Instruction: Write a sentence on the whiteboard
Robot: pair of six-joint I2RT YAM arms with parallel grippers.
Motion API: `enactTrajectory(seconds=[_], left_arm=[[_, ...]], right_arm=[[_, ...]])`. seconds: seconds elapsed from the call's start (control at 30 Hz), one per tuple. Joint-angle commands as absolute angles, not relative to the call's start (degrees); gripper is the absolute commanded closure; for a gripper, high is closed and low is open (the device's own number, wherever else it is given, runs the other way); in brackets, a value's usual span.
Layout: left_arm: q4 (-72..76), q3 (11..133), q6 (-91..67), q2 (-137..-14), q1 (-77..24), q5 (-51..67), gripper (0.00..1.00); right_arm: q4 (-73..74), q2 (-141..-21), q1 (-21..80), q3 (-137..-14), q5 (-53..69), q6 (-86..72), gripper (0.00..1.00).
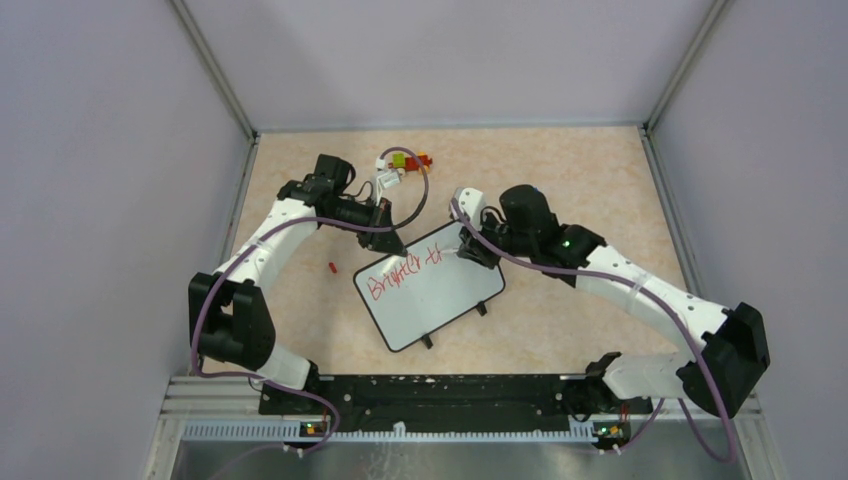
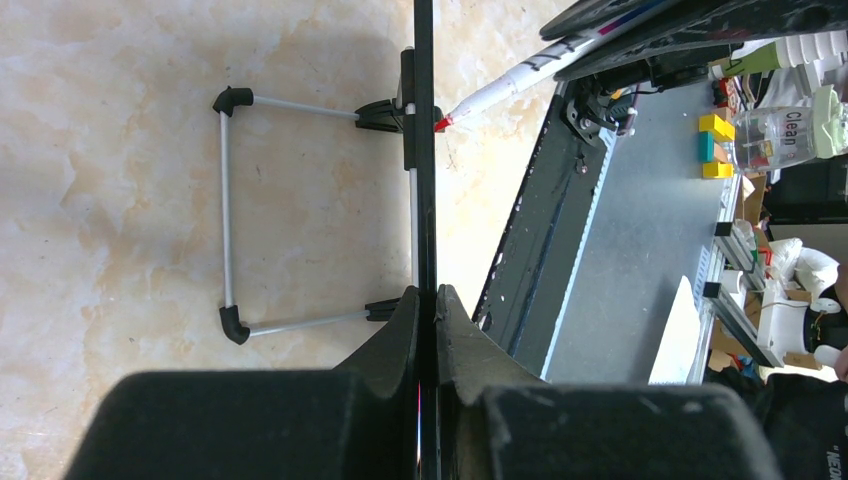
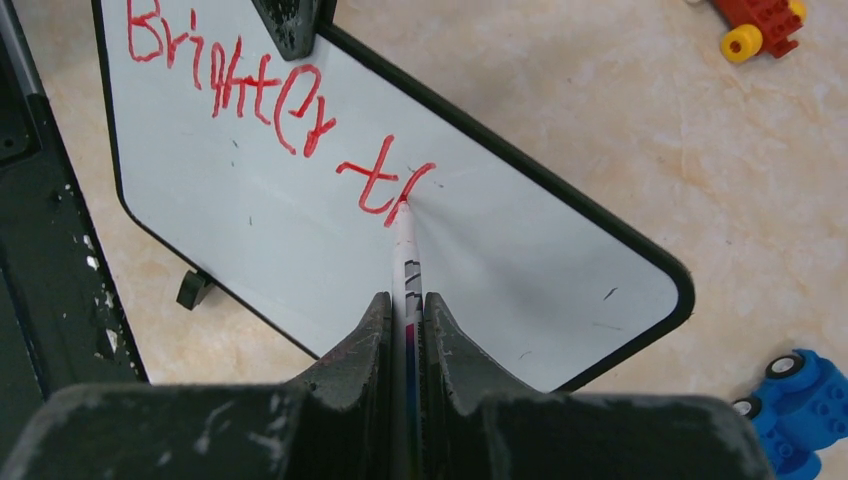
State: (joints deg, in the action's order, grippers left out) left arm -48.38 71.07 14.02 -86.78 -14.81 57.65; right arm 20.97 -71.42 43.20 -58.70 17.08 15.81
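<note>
Two arms reach to the middle of the table (image 1: 560,170), where the whiteboard (image 1: 440,295) sits turned at an angle, one corner pointing at the near edge. Its black feet show along its near long side.

The left gripper (image 1: 383,226) is closed on the board's far long edge, just above the writing. In the left wrist view its fingers (image 2: 400,330) pinch the whiteboard (image 2: 424,150), seen edge-on as a thin dark strip, and a wire stand (image 2: 228,210) with black corner clips juts out from one side of the board.

The right gripper (image 1: 470,248) is clamped on a thin white marker (image 3: 407,255). Its red tip touches the board's face at the end of the last red stroke.

The sentence (image 3: 280,100) runs in one line of red script along the far long edge. It reads roughly "Brighter", followed by a "t" and one more curved stroke.

A small red object (image 1: 332,267) lies on the table just left of the board. A cluster of toy bricks (image 1: 405,160) sits near the far edge. A red toy (image 3: 760,20) and a blue wheeled toy (image 3: 800,400) lie beside the board, apart from it.
</note>
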Motion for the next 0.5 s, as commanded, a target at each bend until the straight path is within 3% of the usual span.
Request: enactTrajectory(seconds=[0.0, 0.47], left_arm=[[-49.8, 70.4, 15.3, -87.2, -15.3, 59.7, 1.0], [-50.1, 70.6, 15.4, -87.5, -15.4, 59.6, 1.0]], right_arm=[[18.6, -72.3, 42.7, -63.5, 16.1, 15.5, 1.0], [19.9, -71.0, 41.8, -61.7, 13.1, 17.3, 1.0]])
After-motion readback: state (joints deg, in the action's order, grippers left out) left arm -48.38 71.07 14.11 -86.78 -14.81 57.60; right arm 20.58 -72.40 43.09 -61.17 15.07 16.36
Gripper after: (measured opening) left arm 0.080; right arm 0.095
